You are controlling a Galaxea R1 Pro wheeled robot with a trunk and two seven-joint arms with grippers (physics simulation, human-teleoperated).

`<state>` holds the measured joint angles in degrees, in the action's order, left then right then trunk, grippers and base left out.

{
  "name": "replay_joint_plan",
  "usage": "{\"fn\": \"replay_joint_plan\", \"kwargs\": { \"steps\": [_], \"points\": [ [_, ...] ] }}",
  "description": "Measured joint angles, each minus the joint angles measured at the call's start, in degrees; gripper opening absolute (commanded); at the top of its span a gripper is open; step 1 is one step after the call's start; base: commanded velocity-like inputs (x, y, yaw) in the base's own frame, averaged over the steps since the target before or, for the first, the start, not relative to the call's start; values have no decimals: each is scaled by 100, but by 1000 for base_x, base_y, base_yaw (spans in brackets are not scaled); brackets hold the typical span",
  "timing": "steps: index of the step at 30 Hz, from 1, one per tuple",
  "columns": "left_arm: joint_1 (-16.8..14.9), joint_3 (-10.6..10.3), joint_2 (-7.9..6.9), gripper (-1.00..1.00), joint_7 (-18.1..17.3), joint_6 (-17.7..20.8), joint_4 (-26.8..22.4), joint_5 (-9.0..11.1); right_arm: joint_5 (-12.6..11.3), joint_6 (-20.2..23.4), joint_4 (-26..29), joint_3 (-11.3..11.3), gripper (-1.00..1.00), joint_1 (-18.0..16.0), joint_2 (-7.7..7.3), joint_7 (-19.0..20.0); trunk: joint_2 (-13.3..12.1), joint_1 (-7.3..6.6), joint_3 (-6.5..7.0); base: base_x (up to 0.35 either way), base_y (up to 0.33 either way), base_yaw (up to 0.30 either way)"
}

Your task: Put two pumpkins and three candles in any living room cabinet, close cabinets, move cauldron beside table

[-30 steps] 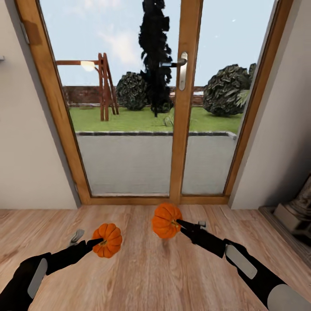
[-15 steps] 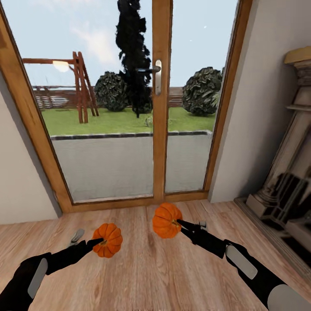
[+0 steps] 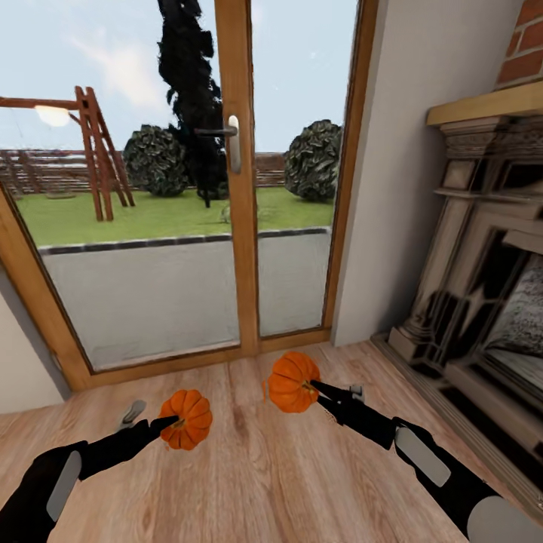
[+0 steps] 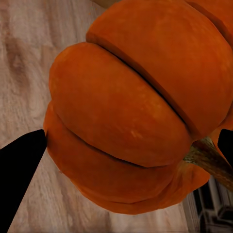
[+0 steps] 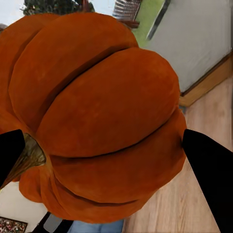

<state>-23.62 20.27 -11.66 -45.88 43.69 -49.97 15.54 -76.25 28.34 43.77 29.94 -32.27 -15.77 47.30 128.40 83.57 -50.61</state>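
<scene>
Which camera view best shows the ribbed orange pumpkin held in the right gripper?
The right wrist view: the ribbed orange pumpkin looms large between the right gripper fingers, its ribs and stem clear. The head view shows it small but whole, held above the wooden floor.

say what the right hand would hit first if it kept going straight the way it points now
The right hand, shut on a ribbed orange pumpkin, points ahead and slightly left over the wooden plank floor. Beyond it, the first thing is probably the glass patio door with its wood frame, though depth is hard to judge.
</scene>
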Motion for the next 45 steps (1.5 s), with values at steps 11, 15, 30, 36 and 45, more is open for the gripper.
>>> {"fn": "replay_joint_plan", "kwargs": {
  "steps": [11, 15, 30, 36, 45],
  "points": [
    [0, -27, 32, -100, 8, -3, 1, 2, 9, -1, 2, -96, -100, 1, -1, -1, -441, -242, 215, 0, 0, -278],
    [0, -32, 44, -100, 9, -6, 0, -4, 9, -1, 1, -100, -100, 1, -1, -6, -602, -330, 296, 0, 0, -278],
    [0, -29, 39, -100, 8, -3, 3, 4, 9, -1, 0, -99, -100, 1, -1, -18, -1203, -659, 598, 0, 0, -278],
    [0, -33, 57, -100, 11, -6, 0, -2, 9, -1, 0, -102, -100, 1, -1, -18, -1444, -791, 720, 0, 0, -278],
    [1, -91, 68, -100, 17, -3, 7, -14, 9, 0, 0, -102, -100, 1, -1, -18, -1805, -989, 902, 0, 0, -278]
  ]
}}
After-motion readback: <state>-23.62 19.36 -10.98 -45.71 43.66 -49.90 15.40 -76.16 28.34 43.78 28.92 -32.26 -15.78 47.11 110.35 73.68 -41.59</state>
